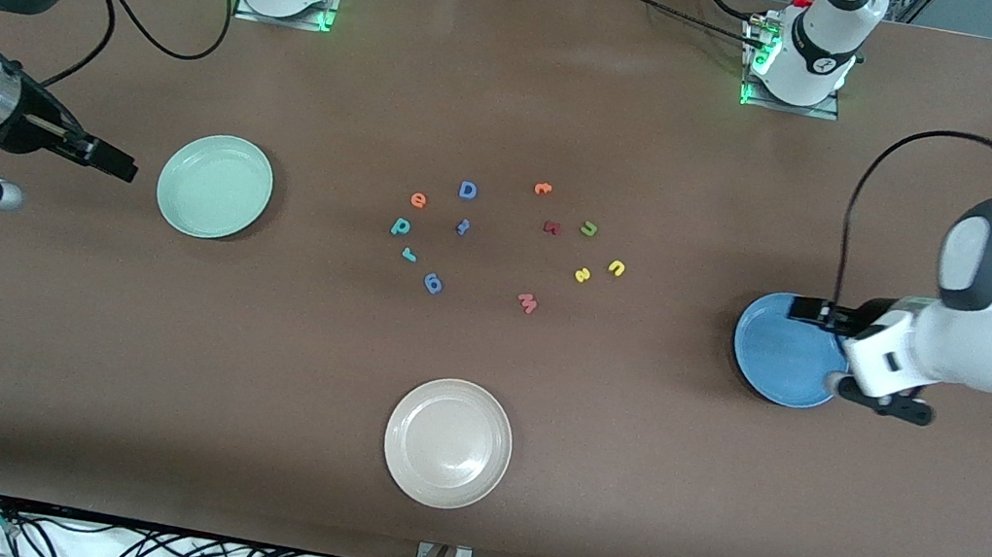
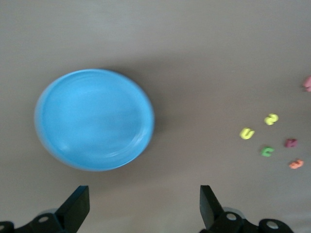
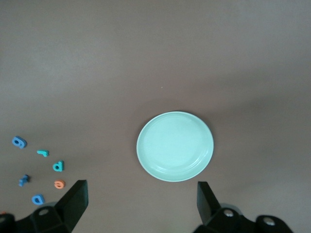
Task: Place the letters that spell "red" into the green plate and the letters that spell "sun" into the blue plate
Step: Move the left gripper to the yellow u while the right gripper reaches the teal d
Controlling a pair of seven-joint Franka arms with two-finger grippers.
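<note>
The green plate (image 1: 215, 185) (image 3: 175, 146) lies toward the right arm's end, the blue plate (image 1: 779, 355) (image 2: 95, 119) toward the left arm's end; both hold nothing. Between them on the table lie the orange e (image 1: 418, 200) (image 3: 59, 184), teal d (image 1: 401, 226) (image 3: 59, 166) and teal r (image 1: 408, 254) (image 3: 43, 153). Closer to the blue plate are the yellow s (image 1: 582, 275) (image 2: 271, 119), yellow u (image 1: 617, 267) (image 2: 247, 133) and olive-green n (image 1: 590, 229) (image 2: 267, 152). My right gripper (image 1: 115, 161) (image 3: 142, 204) hangs open beside the green plate. My left gripper (image 1: 806, 310) (image 2: 144, 206) hangs open over the blue plate's edge.
A beige-white plate (image 1: 448, 442) sits nearest the front camera. Other letters lie among the task's: blue D (image 1: 468, 190), blue t (image 1: 462, 226), blue g (image 1: 433, 283), orange t (image 1: 543, 189), dark red letter (image 1: 552, 227), pink w (image 1: 528, 303).
</note>
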